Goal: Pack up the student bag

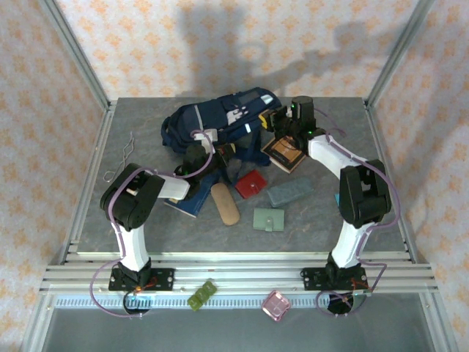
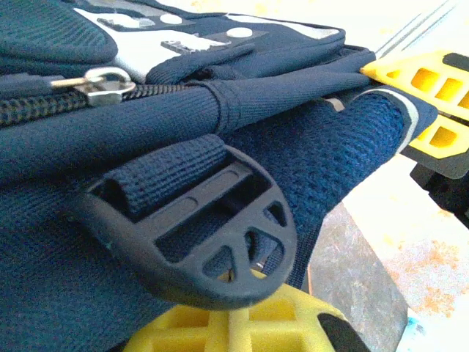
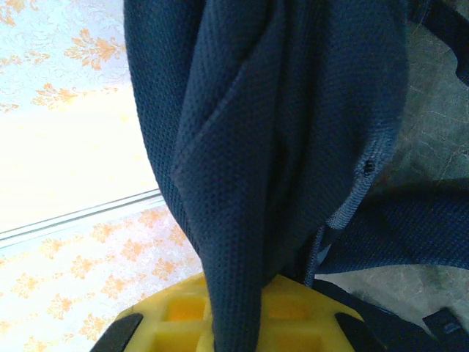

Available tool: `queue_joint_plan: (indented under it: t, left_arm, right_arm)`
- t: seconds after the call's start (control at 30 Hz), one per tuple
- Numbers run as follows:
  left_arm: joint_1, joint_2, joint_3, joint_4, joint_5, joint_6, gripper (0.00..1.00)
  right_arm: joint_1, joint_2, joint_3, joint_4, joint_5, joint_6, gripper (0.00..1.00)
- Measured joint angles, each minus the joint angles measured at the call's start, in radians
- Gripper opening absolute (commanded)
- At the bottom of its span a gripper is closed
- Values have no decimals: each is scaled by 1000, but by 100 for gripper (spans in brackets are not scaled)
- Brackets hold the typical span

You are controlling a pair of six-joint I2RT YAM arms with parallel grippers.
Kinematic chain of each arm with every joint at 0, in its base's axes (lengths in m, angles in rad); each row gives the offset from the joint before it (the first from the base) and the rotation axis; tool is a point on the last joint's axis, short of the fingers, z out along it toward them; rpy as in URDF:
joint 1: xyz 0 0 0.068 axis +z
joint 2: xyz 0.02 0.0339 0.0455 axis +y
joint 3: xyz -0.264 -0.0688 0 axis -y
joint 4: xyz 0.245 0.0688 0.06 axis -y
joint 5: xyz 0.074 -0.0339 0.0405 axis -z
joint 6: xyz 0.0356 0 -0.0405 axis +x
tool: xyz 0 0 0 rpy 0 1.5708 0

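Note:
The student bag (image 1: 220, 117), navy with a pale stripe and white patches, lies at the back middle of the table. My left gripper (image 1: 198, 158) is at its near edge. In the left wrist view the gripper (image 2: 236, 317) is shut, with the bag's dark strap buckle (image 2: 198, 235) and blue fabric (image 2: 322, 147) lying over its yellow finger (image 2: 293, 323). A zipper pull (image 2: 102, 81) shows above. My right gripper (image 1: 283, 122) is at the bag's right side. Seen from the right wrist, that gripper (image 3: 234, 323) is shut on a hanging fold of the bag's fabric (image 3: 242, 147).
Loose items lie in front of the bag: a tan pencil case (image 1: 226, 204), red wallet (image 1: 250, 184), grey case (image 1: 287, 193), green wallet (image 1: 268, 219), brown book (image 1: 286, 154) and flat navy booklet (image 1: 187, 202). A wire piece (image 1: 121, 158) lies far left.

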Motion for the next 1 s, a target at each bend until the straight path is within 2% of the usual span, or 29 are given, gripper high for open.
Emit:
queue_joint_plan:
  t: [0.5, 0.53, 0.6, 0.67, 0.83, 1.0]
  left_arm:
    - [26, -141, -167, -132, -63, 48, 0]
    - [28, -146, -168, -134, -65, 48, 8]
    - [33, -147, -166, -135, -58, 55, 32]
    - [35, -140, -157, -134, -40, 55, 43]
    - [35, -94, -99, -127, 21, 48, 56]
    - [32, -37, -41, -96, 71, 44, 61]
  right_arm:
    - [-10, -1, -9, 3, -1, -6, 0]
    - [-10, -2, -15, 6, -3, -4, 0]
    - [-10, -2, -27, 12, -3, -3, 0]
    - [-10, -3, -34, 15, -4, -3, 0]
    - [-11, -11, -36, 16, -3, -3, 0]
    - [-12, -14, -36, 16, -3, -3, 0]
